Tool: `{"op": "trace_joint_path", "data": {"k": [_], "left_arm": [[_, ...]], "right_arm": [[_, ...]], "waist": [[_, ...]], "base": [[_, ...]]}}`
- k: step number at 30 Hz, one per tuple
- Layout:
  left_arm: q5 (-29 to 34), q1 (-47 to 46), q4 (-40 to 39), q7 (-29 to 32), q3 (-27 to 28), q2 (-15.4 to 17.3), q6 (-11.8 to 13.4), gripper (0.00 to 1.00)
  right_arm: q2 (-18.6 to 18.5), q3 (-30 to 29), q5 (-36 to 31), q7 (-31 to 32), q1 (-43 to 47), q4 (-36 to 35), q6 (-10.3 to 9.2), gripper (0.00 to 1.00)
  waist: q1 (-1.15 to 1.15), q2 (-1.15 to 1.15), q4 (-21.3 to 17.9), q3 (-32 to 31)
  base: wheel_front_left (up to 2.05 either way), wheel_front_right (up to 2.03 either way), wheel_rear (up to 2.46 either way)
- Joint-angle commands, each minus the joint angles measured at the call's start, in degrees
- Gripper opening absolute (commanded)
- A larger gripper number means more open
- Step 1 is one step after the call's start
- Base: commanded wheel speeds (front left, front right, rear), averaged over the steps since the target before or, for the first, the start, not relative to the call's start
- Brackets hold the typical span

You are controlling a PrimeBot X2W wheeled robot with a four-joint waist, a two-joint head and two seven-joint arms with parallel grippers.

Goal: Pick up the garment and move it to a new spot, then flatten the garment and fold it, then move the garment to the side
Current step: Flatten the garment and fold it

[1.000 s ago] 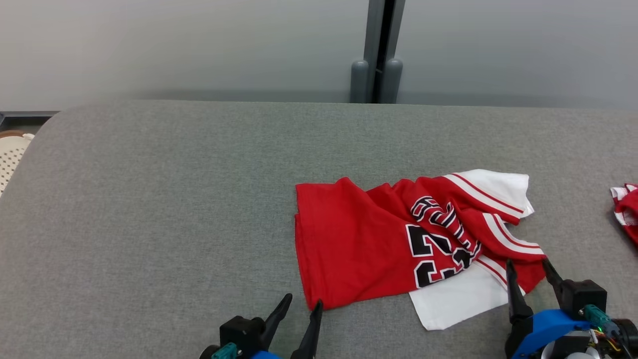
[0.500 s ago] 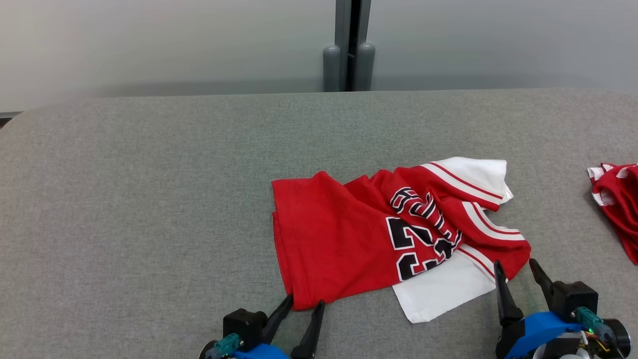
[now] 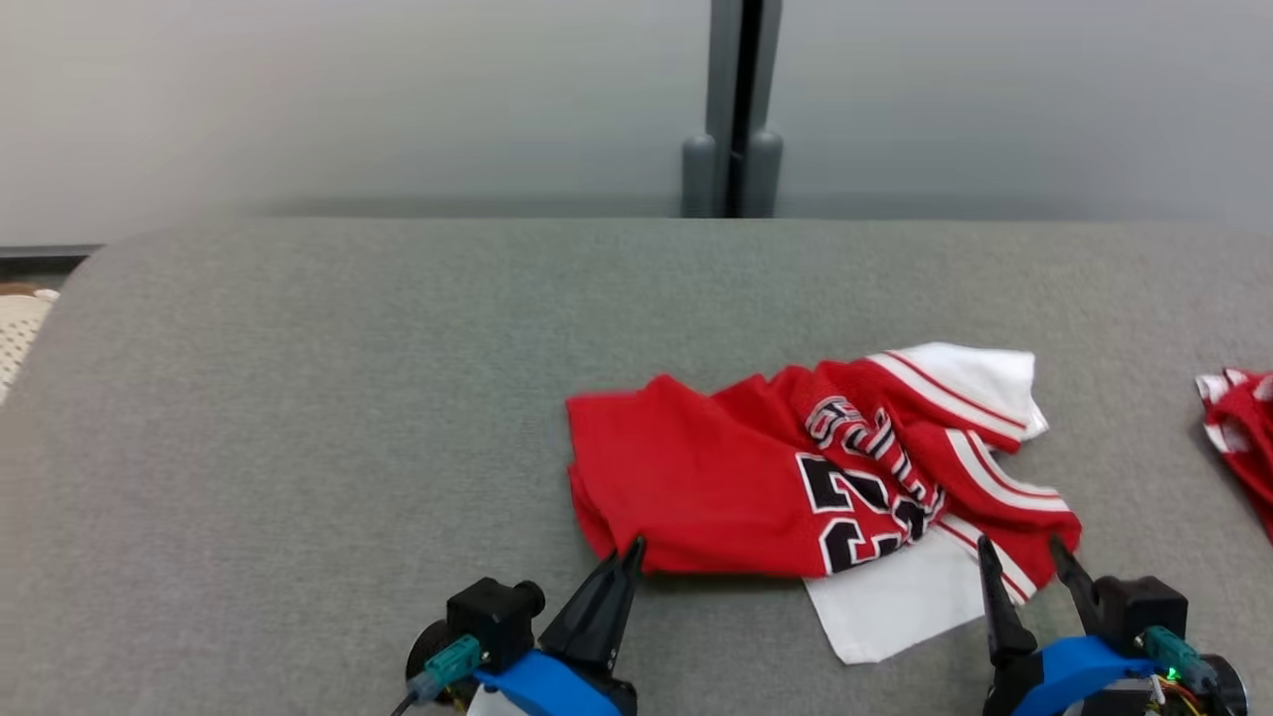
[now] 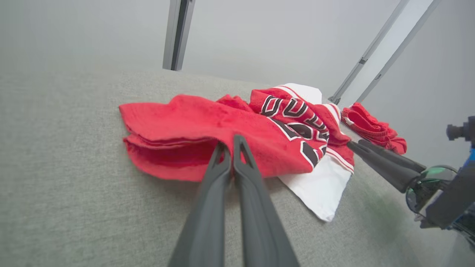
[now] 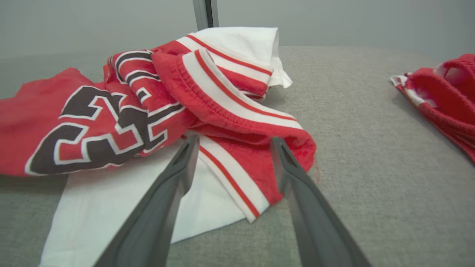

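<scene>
Well apart from the jersey (image 3: 716, 487), to its right, a second red-and-white garment (image 3: 1243, 438) lies bunched on the same grey tabletop (image 3: 298, 398), cut off by the frame edge. Behind the jersey stands a grey post (image 3: 731, 109). Far to its left a pale perforated thing (image 3: 15, 333) peeks in, too cropped to identify with any confidence.

The jersey itself sits right of the tabletop's middle, toward the near edge. It is red and rumpled, with black-and-white numerals and lettering twisted across its right half and white stripes on the trim at its right end. A white panel (image 3: 895, 607) sticks out flat from under its near side.

The left pincer (image 3: 635, 547) is at the jersey's near-left corner, its two dark fingers pressed together on the hem, which rides up off the tabletop with a shadow under it. The right pincer (image 3: 1020, 545) is at the jersey's near-right corner, fingers spread wide on either side of the striped flap and gripping nothing.

Half a second ago the left pincer's fingers were parted around that corner, and the hem lay flat and reached nearer the robot. Now they are closed and the left edge has bunched into folds. The right pincer was just as wide then. The head camera has shifted, so the whole scene sits differently in frame.
</scene>
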Motion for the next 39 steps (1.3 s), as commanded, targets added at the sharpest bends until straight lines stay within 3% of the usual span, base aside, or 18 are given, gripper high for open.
{"op": "trace_joint_path", "data": {"k": [1, 10, 15, 34, 35, 36, 37, 39], "left_arm": [[1.25, 0.75, -2.19, -0.16, 0.69, 0.29, -0.1, 0.0], [5.66, 2.76, -11.94, -0.16, 2.4, 0.77, -0.1, 0.0], [6.91, 2.7, -12.04, -0.16, 5.68, 1.42, -0.1, 0.0], [12.88, -12.92, 10.16, -0.16, 25.04, 4.11, 0.49, 0.0], [13.44, -13.45, 10.96, -0.16, 25.97, 4.01, 0.97, 0.09], [14.0, -13.79, 11.63, -0.16, 26.88, 3.78, 1.19, 0.49], [14.36, -13.78, 12.19, -0.16, 27.65, 3.4, 1.42, 1.0], [15.31, -13.11, 12.6, -0.16, 29.21, 2.68, 1.64, 1.0]], "right_arm": [[0.02, 0.03, 0.54, -0.06, 1.29, 0.25, -0.02, 1.0], [-0.02, 1.1, 2.92, -0.06, 3.52, 1.4, -0.02, 1.0], [-0.02, 2.16, 3.88, -0.06, 3.2, 1.46, -0.02, 1.0], [-0.02, 5.03, 4.14, -0.06, -1.89, -1.69, -0.02, 1.0], [-0.02, 5.12, 4.27, -0.06, -1.92, -1.8, -0.02, 1.0], [-0.02, 5.28, 4.45, -0.06, -1.82, -1.91, -0.02, 1.0], [-0.02, 5.44, 4.61, -0.06, -1.72, -1.97, -0.02, 1.0], [-0.02, 5.64, 5.26, -0.06, -1.73, -2.27, -0.02, 1.0]], "waist": [[0.0, 0.0, 0.89, -0.98], [0.0, 0.0, 5.14, -4.39], [0.0, 0.0, 5.51, -4.12], [0.0, 0.0, -1.88, 5.27], [0.0, 0.0, -1.96, 5.41], [0.0, 0.0, -2.03, 5.48], [0.0, 0.0, -2.07, 5.47], [0.0, 0.0, -1.97, 5.28]], "base": [[0.0, 0.0, 0.0], [0.0, 0.0, 0.0], [0.0, 0.0, 0.0], [0.0, 0.0, 0.0], [0.0, 0.0, 0.0], [0.0, 0.0, 0.0], [0.0, 0.0, 0.0], [0.0, 0.0, 0.0]]}}
